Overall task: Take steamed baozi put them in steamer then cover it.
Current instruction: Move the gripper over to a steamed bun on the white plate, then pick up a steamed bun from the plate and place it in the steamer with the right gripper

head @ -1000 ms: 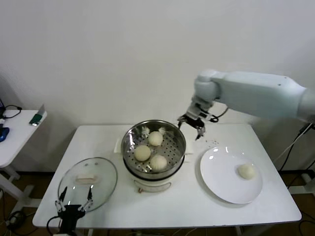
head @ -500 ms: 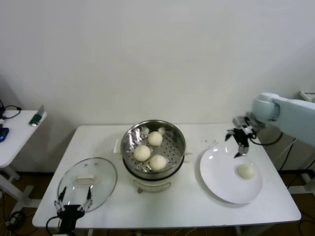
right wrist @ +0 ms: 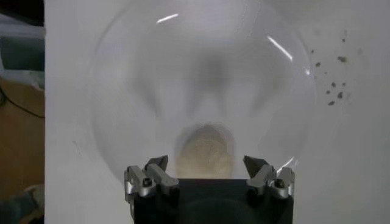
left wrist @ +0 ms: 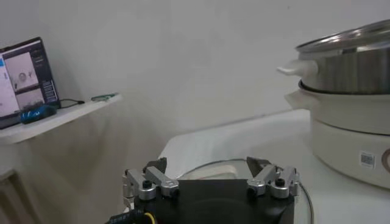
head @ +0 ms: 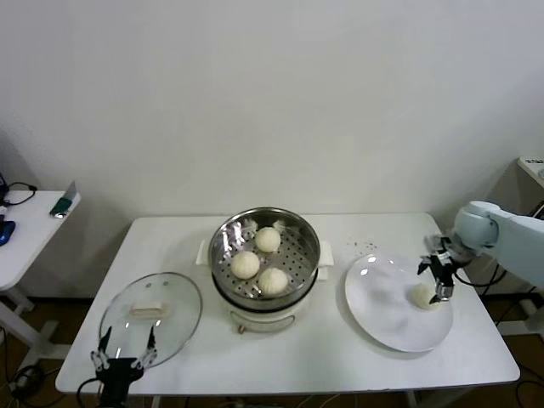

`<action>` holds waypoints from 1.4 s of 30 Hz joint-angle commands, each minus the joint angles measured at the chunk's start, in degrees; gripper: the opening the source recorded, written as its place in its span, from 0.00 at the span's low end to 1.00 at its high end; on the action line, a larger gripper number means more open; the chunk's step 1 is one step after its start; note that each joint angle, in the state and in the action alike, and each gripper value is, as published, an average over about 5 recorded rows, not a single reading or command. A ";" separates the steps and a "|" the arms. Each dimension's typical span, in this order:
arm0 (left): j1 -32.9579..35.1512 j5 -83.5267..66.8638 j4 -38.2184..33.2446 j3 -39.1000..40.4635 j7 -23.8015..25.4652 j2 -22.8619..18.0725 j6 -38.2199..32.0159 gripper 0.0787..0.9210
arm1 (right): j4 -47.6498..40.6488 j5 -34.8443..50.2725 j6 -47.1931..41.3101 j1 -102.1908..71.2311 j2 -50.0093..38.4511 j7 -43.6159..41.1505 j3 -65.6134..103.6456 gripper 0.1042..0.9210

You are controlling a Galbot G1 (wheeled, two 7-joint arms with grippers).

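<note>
Three cream-white baozi [head: 260, 263] lie on the perforated tray of the shiny steamer [head: 223, 238] at the table's middle. A fourth baozi [head: 422, 296] lies on the white plate [head: 382, 306] to the right. My right gripper [head: 438, 276] is open and hovers just above and beside that baozi. In the right wrist view the baozi [right wrist: 205, 156] sits between the open fingers [right wrist: 207, 165] over the plate [right wrist: 146, 73]. My left gripper [head: 123, 355] is open and parked at the table's front left edge, by the glass lid [head: 170, 319]. It also shows in the left wrist view [left wrist: 209, 173].
The glass lid with its cream handle [head: 150, 309] lies flat at front left. A side table [head: 30, 225] with small items stands at far left. Dark crumbs [head: 365, 246] dot the table behind the plate. The steamer [left wrist: 347, 103] shows in the left wrist view.
My right arm has swung from beside the steamer rightward and down to the baozi on the plate. The left arm has not moved.
</note>
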 commanded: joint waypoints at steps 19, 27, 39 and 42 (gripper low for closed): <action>-0.31 0.99 1.22 0.34 -0.14 -0.92 -0.23 0.88 | -7.54 -8.36 0.62 -9.85 3.73 -0.26 8.76 0.87; -0.06 0.73 1.19 0.24 -0.19 -1.02 -0.42 0.88 | -7.21 -7.05 0.34 -8.15 3.61 -0.02 8.05 0.78; 0.38 0.32 0.96 0.60 -0.20 -0.71 -0.82 0.88 | -4.06 7.73 -2.84 8.78 6.04 0.15 -2.35 0.76; 0.46 0.04 0.89 0.62 -0.21 -0.52 -0.93 0.88 | -3.89 13.38 -3.40 15.65 8.59 0.04 -6.32 0.76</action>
